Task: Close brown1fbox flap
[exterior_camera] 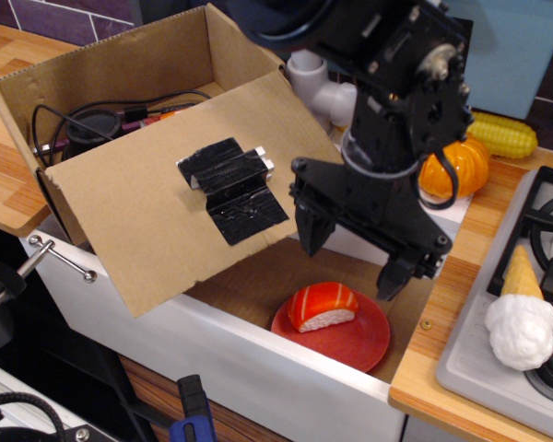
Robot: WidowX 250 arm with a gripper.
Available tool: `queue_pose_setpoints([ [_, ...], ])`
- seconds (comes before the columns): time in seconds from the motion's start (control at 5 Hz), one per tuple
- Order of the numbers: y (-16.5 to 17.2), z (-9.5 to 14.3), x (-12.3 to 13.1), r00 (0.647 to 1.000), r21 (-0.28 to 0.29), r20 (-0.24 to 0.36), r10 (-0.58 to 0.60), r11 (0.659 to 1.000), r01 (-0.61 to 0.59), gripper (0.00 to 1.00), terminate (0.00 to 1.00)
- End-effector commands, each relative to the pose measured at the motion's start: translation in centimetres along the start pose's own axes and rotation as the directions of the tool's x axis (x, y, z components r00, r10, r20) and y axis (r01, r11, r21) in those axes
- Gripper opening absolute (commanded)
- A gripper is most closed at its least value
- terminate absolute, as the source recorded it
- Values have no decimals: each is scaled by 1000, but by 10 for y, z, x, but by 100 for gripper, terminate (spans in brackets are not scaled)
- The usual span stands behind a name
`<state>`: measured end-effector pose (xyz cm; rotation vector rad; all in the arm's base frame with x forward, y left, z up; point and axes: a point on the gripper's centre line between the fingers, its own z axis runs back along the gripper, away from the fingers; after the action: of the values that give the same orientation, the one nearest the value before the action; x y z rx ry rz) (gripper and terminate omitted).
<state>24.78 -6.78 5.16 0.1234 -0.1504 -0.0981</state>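
Pincer point(355, 259) gapes beside one flap point(157, 221), one brown1fbox point(120, 64).

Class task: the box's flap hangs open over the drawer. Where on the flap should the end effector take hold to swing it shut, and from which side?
Take the flap by its free right-hand edge, beside the open end effector, coming from the drawer side. That edge is bare, thin enough to pinch and far from the hinge on the brown1fbox, so it probably gives good leverage. Avoid the black tape patch.
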Motion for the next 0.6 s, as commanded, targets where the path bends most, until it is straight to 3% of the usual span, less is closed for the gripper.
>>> queue_pose_setpoints([
  [0.0,-5,-19,3,998,-9,70,0,1000,1,100,0],
  [0.4,-4,-41,9,995,8,98,1,1000,-2,100,0],
])
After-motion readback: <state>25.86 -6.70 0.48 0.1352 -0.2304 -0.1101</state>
